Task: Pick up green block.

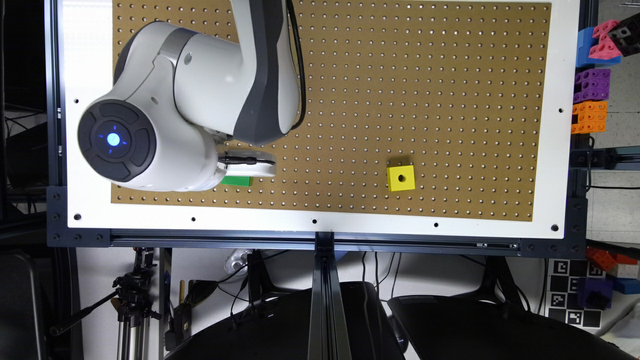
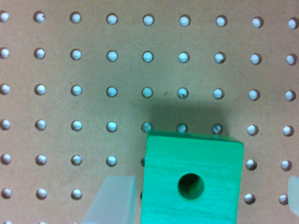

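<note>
Near the pegboard's front edge, toward the exterior view's left, the green block lies flat on the board, mostly covered by the white end of the Panda arm, so just a green sliver shows below the gripper. From the wrist view, the block sits squarely on the pegboard with the round dark hole in its top face turned toward the camera. The gripper is spread wide: 1 translucent fingertip stands just beside 1 side of the block, with a narrow gap between them, and the other fingertip is well clear of the opposite side. Neither fingertip touches the block. Farther along the pegboard's front edge, toward the exterior view's right, a yellow cube with a hole sits well apart from the green block.
</note>
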{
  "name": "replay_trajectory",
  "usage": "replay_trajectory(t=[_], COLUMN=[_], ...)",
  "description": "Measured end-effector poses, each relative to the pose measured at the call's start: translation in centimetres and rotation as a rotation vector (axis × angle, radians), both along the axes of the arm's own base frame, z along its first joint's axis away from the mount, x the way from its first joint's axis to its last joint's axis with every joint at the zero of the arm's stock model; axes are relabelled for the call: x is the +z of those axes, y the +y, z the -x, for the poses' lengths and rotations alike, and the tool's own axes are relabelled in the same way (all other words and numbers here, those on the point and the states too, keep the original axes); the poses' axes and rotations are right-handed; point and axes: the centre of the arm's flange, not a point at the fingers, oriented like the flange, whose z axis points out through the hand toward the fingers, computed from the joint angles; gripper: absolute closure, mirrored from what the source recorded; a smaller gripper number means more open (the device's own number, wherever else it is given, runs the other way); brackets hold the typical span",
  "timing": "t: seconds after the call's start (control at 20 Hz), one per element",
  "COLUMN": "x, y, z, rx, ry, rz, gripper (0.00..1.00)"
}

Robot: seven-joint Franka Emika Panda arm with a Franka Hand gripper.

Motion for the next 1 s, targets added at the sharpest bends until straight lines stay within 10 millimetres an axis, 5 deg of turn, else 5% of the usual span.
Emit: replay_trajectory(t=[0.2, 0.45, 0.9, 0.95, 1.0], x=[-0.1, -3.6, -5.8, -5.7, -5.7], y=[-0.1, -0.2, -0.4, -0.5, -0.5], z=[-0.1, -0.3, -0.9, -1.0, -1.0], rx=[-0.002, -0.003, -0.004, -0.005, -0.005], ry=[-0.001, 0.01, 0.016, 0.014, 0.014], rz=[0.0, -0.005, -0.007, -0.006, -0.006], gripper=[0.0, 0.0, 0.0, 1.0, 1.0])
